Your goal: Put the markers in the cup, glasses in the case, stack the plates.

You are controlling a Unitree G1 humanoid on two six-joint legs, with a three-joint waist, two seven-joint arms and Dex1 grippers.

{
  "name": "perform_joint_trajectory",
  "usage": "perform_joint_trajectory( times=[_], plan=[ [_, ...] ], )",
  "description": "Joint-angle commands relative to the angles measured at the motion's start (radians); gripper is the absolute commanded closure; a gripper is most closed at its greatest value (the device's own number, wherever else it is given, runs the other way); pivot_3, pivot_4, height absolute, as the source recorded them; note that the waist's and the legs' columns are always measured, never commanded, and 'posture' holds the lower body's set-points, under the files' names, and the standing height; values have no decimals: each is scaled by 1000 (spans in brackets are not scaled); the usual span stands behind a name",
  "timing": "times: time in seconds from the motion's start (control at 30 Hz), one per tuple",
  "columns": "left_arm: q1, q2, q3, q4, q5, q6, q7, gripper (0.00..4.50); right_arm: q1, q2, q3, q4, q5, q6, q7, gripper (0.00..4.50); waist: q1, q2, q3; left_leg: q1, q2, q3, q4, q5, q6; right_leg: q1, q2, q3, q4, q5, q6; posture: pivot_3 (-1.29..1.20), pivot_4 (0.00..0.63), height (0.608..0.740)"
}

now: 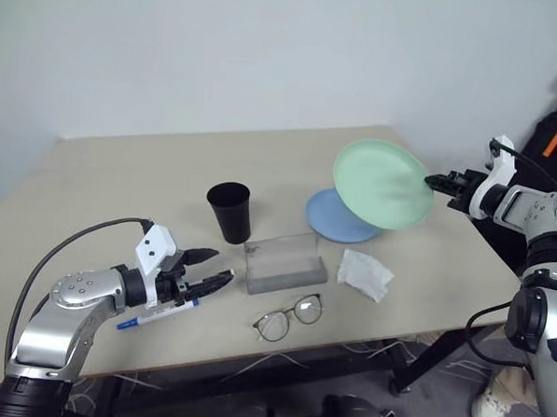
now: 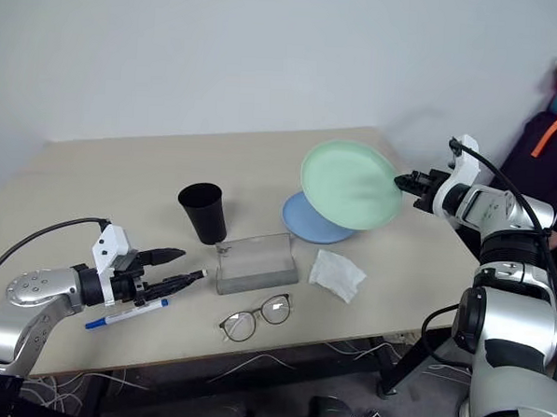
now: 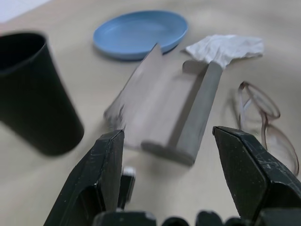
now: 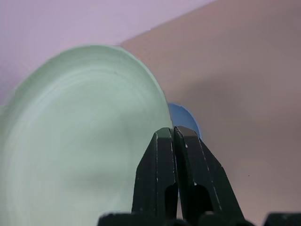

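Mint plate [image 1: 383, 184] pinched at rim (tilted), above blue plate [image 1: 339, 218]

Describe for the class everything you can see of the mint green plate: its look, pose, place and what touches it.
The mint green plate is round, shallow and plain, seemingly smooth plastic with a low raised rim. It is off the table, tilted steeply, its hollow face turned toward the camera. The right gripper is shut on its edge. It hangs just above the light blue plate, partly hiding it; contact between them cannot be judged.
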Motion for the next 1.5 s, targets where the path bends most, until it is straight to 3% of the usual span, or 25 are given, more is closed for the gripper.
perform_joint_trajectory(
  times=[0.03, 0.1, 0.27, 0.33, 0.57, 0.77, 0.97, 1.5],
  plan=[
    [-5, 3, 34, -35, -14, 1, 13, 1333, -117, 110, -19, 124, -26, -133, -165, 4479, -2, 2, -1, -3, -1, 0, 0, 0, 0, -2, 0, 2, 0, 3, -4, 0, 0, 735],
    [0, 2, 39, -42, -16, 4, 18, 1333, -167, 164, -26, 201, -43, -197, -235, 4479, -21, 2, -1, -5, -3, 2, 2, 1, 1, -1, 1, 5, -1, 14, -15, 0, 0, 735],
    [23, 6, 56, -62, -21, 11, 30, 1333, -198, 253, -32, 309, -71, -324, -354, 4479, -24, 0, -1, -3, -8, -6, -2, 2, 4, -1, 5, 9, 0, 15, -13, 0, 0, 735],
    [28, 6, 60, -68, -22, 14, 32, 1333, -202, 270, -36, 330, -77, -354, -379, 4479, -22, -1, -2, -3, -10, -10, -3, 2, 4, -1, 18, 26, -1, 16, -14, 0, 0, 735],
    [63, 4, 87, -98, -26, 22, 44, 1333, -195, 311, -38, 373, -108, -450, -490, 4479, -30, -2, -3, -4, -22, -22, -8, 3, 5, 2, 31, 60, -1, 15, -15, 0, 0, 735],
    [80, 3, 98, -110, -28, 26, 51, 1333, -176, 298, -26, 380, -143, -457, -510, 4479, -33, -2, -3, -2, -26, -28, -9, 3, 6, 6, 41, 78, -1, 15, -16, 0, 0, 735],
    [85, -1, 99, -110, -24, 25, 50, 1333, -153, 276, -21, 377, -171, -448, -508, 4479, -41, -2, -3, 10, -26, -30, -10, 3, 6, 18, 44, 80, -2, 14, -15, 0, 0, 735],
    [48, 2, 79, -81, -14, 24, 30, 1333, -133, 306, -13, 369, -186, -381, -437, 4479, -59, -2, -3, 12, -23, -31, -11, 3, 6, 19, 53, 87, 0, 14, -15, 0, 0, 735]
  ],
)
